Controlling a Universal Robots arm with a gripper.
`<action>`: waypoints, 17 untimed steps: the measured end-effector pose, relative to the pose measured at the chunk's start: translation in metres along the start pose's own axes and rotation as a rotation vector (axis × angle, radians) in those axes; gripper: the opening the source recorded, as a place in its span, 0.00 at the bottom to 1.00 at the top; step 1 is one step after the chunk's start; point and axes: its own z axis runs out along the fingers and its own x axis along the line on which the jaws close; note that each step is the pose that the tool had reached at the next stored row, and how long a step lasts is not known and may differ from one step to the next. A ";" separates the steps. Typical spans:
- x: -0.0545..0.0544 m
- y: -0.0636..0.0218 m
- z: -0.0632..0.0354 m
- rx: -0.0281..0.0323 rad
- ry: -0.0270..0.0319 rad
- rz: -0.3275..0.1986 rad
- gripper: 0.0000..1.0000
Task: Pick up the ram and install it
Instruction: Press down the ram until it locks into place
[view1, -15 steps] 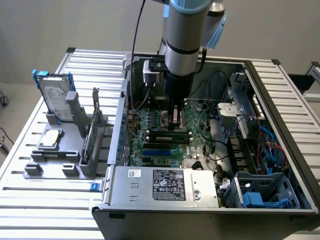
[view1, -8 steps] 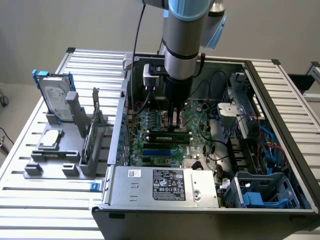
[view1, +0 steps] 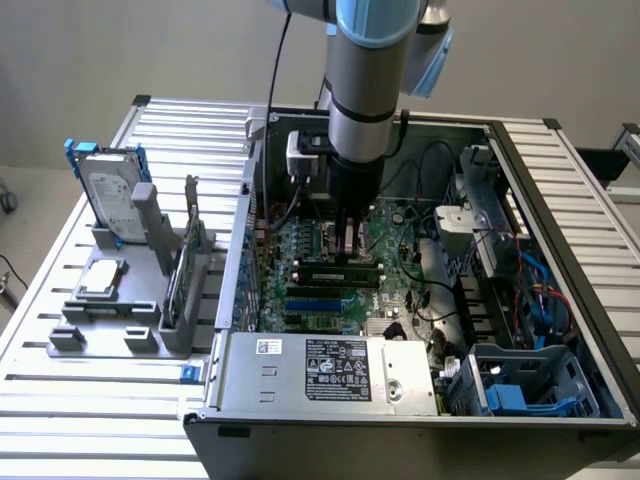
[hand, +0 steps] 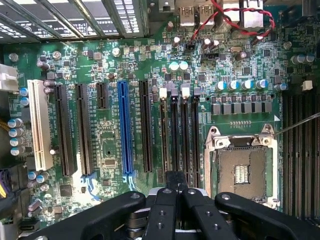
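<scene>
The ram (view1: 177, 285) looks like a thin green board standing on its long edge in the memory slots, inside the computer case. My gripper (view1: 350, 255) is right at it, lowered inside the open case over the motherboard (view1: 310, 245). In the wrist view the gripper (hand: 175, 176) is shut, its black fingers pressed together, and I see nothing between them. It hangs right above the row of black memory slots (hand: 179, 135), beside the bare processor socket (hand: 242, 172). Whether the tips touch a slot I cannot tell.
A silver hard drive with blue rails (view1: 110, 195) and a small square processor chip (view1: 103, 278) sit in the grey holder outside the case. Inside the case are the power supply (view1: 325, 370), cables (view1: 540, 290) and a drive cage (view1: 530, 385). The blue expansion slot (hand: 125, 127) lies beside the memory slots.
</scene>
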 end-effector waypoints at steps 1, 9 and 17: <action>0.000 0.0000 0.0007 0.0001 -0.0001 0.000 0.11; 0.000 -0.0001 0.0055 0.0002 0.0003 0.000 0.11; 0.000 -0.0001 0.0104 0.0002 0.0003 0.000 0.11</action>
